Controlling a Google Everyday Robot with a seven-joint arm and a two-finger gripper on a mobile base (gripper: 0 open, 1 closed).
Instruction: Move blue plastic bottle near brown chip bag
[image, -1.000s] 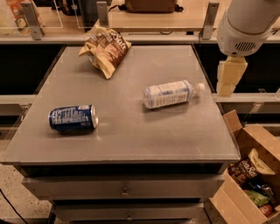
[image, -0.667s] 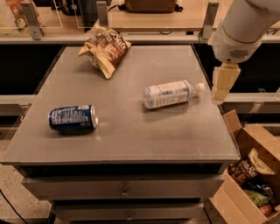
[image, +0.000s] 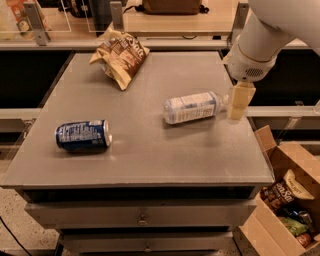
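Note:
The blue plastic bottle (image: 192, 107) lies on its side right of the grey table's middle, its cap pointing right. The brown chip bag (image: 120, 54) lies at the table's back left, well apart from the bottle. My gripper (image: 237, 107) hangs from the white arm at the upper right, just right of the bottle's cap end and close above the table's right edge. It holds nothing that I can see.
A dark blue soda can (image: 83, 135) lies on its side at the front left of the table (image: 150, 155). An open cardboard box (image: 285, 200) with snack packets stands on the floor at the right. Shelves and counters run behind the table.
My arm has moved left and down, bringing the gripper from beyond the table's right edge to just beside the bottle's cap. The bottle, bag and can have not moved.

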